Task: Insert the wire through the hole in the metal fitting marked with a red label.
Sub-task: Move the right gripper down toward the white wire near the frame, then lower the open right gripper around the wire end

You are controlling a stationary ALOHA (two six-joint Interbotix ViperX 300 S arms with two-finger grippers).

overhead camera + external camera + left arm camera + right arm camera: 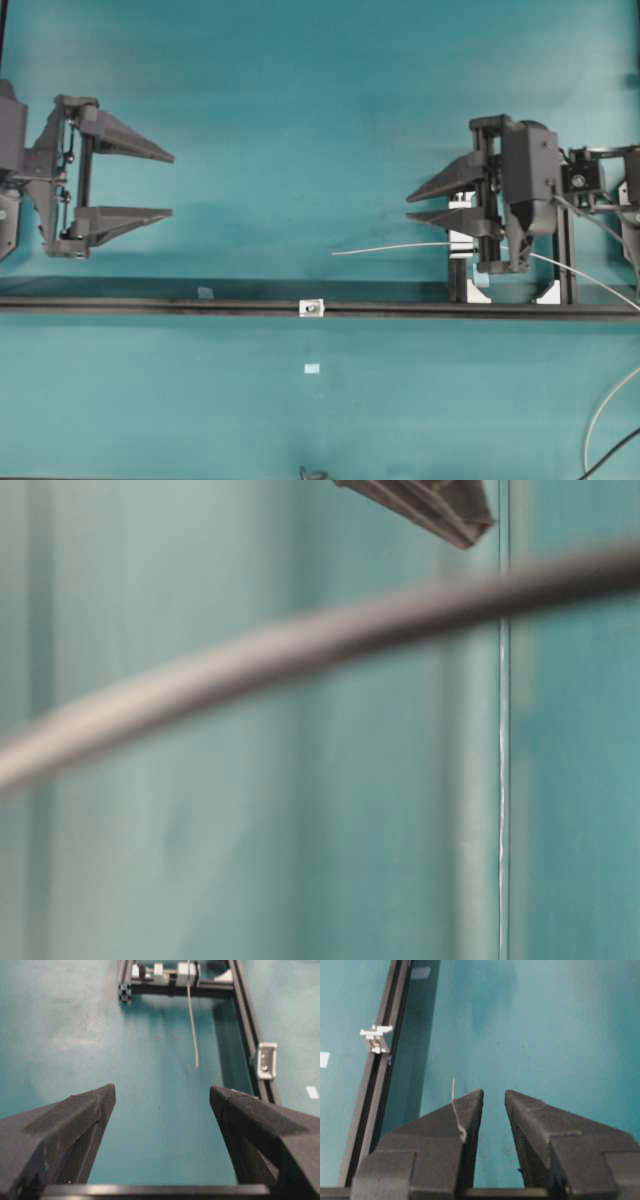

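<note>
Little was done: the wire (395, 247) lay free on the table, short of the fitting (312, 308) on the rail (150, 303). Both the left claw (172, 184) and right claw (408, 206) stood open, apparently holding nothing.

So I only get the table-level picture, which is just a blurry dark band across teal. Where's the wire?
Observer: The overhead view shows the wire sticking out leftward from under the right arm, with its tip free.
Operator: Is anything holding it?
Observer: No. The right gripper hangs right beside it, jaws slightly apart with nothing between them.
Operator: And the piece it goes through?
Observer: The metal fitting sits on a long black rail, well apart from the wire's tip.
</note>
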